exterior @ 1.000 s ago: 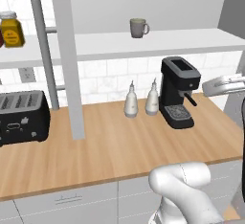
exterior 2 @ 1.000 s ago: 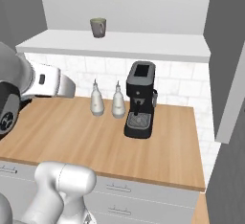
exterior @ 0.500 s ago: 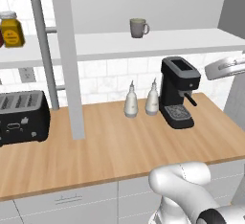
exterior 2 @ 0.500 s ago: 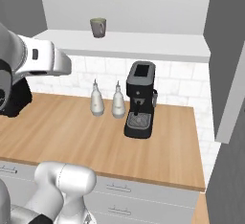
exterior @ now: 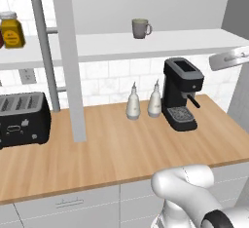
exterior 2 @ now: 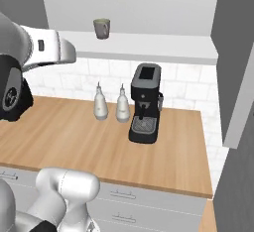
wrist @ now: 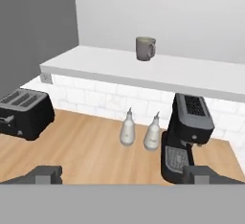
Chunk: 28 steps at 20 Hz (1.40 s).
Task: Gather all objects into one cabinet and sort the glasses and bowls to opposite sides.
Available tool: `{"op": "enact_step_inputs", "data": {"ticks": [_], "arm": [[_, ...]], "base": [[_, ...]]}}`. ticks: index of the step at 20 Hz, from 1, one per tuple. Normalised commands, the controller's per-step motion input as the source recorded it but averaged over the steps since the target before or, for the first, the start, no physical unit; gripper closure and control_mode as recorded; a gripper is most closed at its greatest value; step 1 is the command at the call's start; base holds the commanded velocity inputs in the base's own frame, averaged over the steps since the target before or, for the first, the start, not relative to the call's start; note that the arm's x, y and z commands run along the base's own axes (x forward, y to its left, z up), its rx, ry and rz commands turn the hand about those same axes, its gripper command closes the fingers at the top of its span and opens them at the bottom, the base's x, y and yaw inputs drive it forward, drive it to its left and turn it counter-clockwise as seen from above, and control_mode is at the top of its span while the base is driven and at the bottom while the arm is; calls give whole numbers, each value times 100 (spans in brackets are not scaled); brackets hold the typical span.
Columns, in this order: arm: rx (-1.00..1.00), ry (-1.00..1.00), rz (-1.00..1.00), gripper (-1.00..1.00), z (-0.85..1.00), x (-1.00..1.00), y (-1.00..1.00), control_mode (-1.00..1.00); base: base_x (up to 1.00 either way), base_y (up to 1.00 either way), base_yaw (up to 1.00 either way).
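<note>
The gripper (wrist: pixel 122 174) is spread wide and holds nothing. The mug (wrist: pixel 145 48) stands upright on the shelf (wrist: pixel 95 65) (handle to the right in the hand view). It is best approached level, clear of the handle.

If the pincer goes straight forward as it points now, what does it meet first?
Probably the two white bottles on the counter or the tiled wall behind them; the open pincer aims below the shelf holding the mug. Depth is unclear.

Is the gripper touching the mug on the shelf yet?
Apart. Hand view shows the open gripper low and well short of the mug on the shelf.
</note>
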Motion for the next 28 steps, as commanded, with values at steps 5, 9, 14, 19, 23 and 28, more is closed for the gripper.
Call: {"op": "enact_step_inputs", "data": {"ticks": [5,9,14,19,23,28], "arm": [[0,-20,9,-100,0,57,-1,-100],[0,-6,0,-100,1,64,1,-100],[0,2,2,-100,-12,48,0,-100],[0,0,5,-100,-8,21,0,-100],[0,0,0,-100,0,36,1,-100],[0,2,0,-100,0,35,4,-100]], "base": [[0,0,0],[0,0,0],[0,0,0],[0,0,0],[0,0,0],[0,0,0]]}}
